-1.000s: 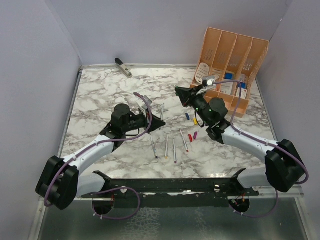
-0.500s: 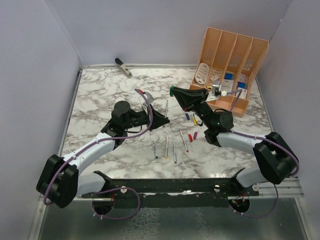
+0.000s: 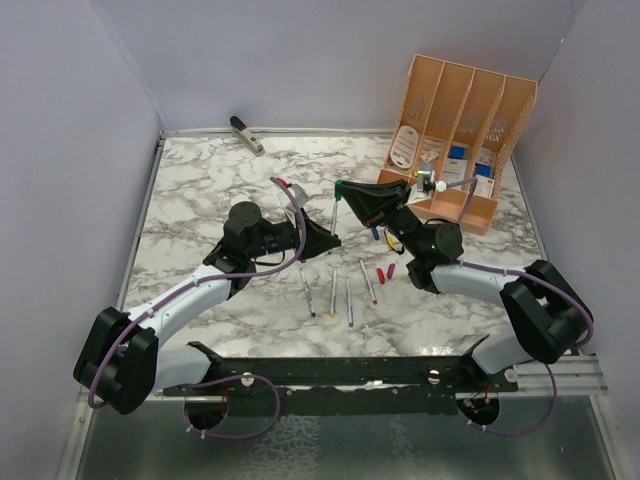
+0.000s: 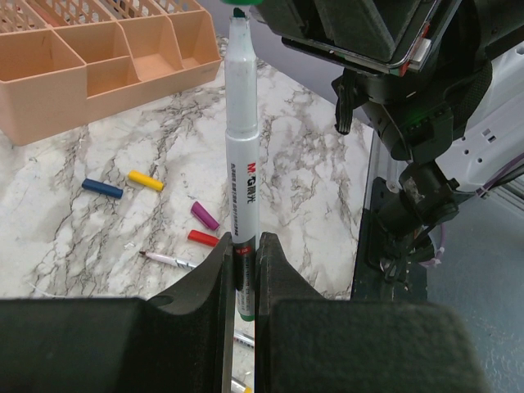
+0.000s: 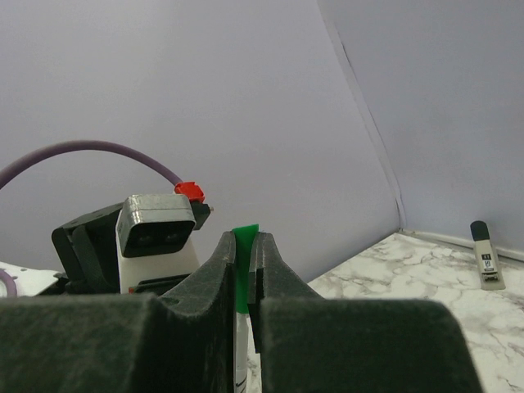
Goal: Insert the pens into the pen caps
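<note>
Jaws of left gripper: closed tight on the lower barrel of one pen. White-grey barrel with printed lettering, green tip. Held upright, tip uppermost, raised off the marble table.

Jaws of right gripper: pinched shut on the green cap. Cap held directly above the upright pen and in line with it. Pen tip right at the cap's mouth in the left wrist view; whether already inside, impossible to tell.

Position of the pair: above mid-table, between the two arms, left of the organiser, just beyond the far ends of the loose pens.

Four loose pens: flat on the marble near the middle, side by side, each lying roughly near-to-far.

Loose caps, four, all lying flat to the right of the loose pens:
- blue cap and yellow cap, close together, the farther two;
- magenta cap and red cap, close together, the nearer two, just right of the rightmost loose pen.

Organiser: peach-coloured, lattice-sided, several compartments, at the far right of the table, small items inside.

Grey-black stapler-like item: far left of the table, close to the back wall, well apart from everything else.
</note>
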Robot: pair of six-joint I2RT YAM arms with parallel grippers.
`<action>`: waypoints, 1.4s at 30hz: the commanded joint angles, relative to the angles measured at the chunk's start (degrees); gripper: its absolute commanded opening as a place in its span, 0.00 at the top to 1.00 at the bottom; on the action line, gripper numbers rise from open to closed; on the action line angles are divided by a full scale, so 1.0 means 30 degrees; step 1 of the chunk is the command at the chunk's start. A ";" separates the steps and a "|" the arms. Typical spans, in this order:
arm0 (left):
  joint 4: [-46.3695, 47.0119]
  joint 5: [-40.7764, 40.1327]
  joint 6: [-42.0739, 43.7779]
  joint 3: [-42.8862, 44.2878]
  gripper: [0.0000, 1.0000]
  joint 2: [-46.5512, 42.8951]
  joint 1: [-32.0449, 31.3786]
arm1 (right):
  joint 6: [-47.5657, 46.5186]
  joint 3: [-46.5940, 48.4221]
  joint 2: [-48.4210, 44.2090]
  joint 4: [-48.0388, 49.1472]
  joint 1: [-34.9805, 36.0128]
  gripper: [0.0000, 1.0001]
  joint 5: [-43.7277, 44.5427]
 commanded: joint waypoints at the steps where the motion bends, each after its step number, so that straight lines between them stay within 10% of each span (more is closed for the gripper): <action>1: 0.0908 0.0531 -0.0283 0.0517 1.00 0.0182 -0.0142 | 0.0462 -0.0078 0.0445 0.3644 0.0002 0.99 -0.0653; 42: 0.4865 -0.3973 -0.1244 0.0748 1.00 -0.2290 -0.0148 | 0.0141 -0.1187 0.1441 -0.0003 0.0335 0.99 -0.1835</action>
